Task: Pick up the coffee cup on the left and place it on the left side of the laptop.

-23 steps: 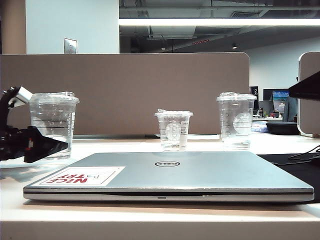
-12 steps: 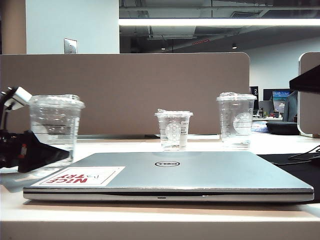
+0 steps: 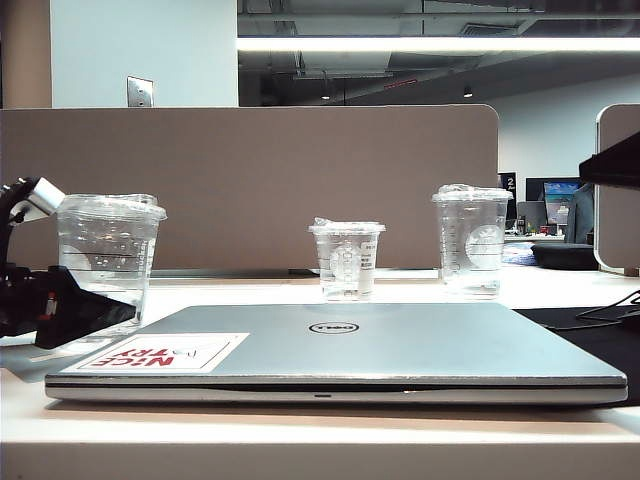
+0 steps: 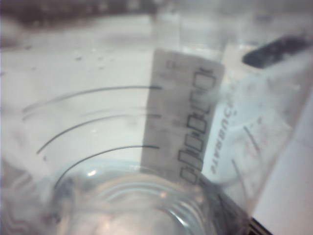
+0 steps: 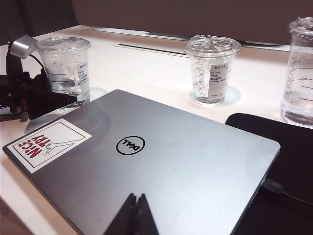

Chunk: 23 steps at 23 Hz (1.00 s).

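Three clear cups stand on the bench (image 3: pixel 300 290) behind a closed laptop (image 3: pixel 400 345), and the left end effector (image 3: pixel 85 305) holds the leftmost one.

Seen from the exterior camera, the coffee cup (image 3: pixel 108 255) sits at the far left, just beyond the laptop's left rear corner near the "NICE TRY" sticker (image 3: pixel 165 352), with the left end effector's dark fingers (image 3: pixel 95 308) spread wide around its lower body; whether its base touches the bench cannot be told. The left wrist camera is filled by the cup's wall, its printed lines and a white label (image 4: pixel 188 127). The shorter cup (image 3: pixel 347 258) and the tallest cup (image 3: pixel 471 240) stand further right, well apart. The right end effector (image 5: pixel 137 215) hovers over the laptop lid with its fingertips pressed together, holding nothing.
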### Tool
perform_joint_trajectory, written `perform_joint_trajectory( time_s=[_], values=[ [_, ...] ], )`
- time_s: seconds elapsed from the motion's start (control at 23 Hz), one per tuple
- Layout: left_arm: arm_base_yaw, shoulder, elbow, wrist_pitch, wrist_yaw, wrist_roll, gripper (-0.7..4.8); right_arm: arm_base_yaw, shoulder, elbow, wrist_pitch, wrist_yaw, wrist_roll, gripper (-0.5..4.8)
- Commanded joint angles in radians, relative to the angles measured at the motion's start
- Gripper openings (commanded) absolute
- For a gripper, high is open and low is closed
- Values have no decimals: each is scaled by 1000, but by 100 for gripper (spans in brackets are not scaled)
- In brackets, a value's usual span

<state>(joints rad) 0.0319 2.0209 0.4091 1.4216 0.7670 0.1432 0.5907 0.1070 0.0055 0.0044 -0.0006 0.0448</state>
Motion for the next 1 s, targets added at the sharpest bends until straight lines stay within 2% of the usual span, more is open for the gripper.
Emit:
perform_joint_trajectory(
  time_s=[0.04, 0.13, 0.3, 0.43, 0.74, 1.0],
  values=[
    [-1, 46, 0, 23, 3, 15, 341, 2, 0, -4, 15, 2, 0, -4],
    [-1, 94, 0, 24, 5, 19, 355, 2, 0, -4, 15, 2, 0, -5],
    [1, 115, 0, 26, 6, 29, 445, 2, 2, -4, 15, 2, 0, -4],
    [7, 115, 0, 29, 6, 8, 469, 2, 3, -4, 15, 2, 0, -4],
    [8, 114, -20, 29, -5, -24, 479, 2, 3, -4, 15, 2, 0, -4],
    [59, 107, -79, 33, -15, -21, 479, 2, 3, -4, 15, 2, 0, -4]
  ],
)
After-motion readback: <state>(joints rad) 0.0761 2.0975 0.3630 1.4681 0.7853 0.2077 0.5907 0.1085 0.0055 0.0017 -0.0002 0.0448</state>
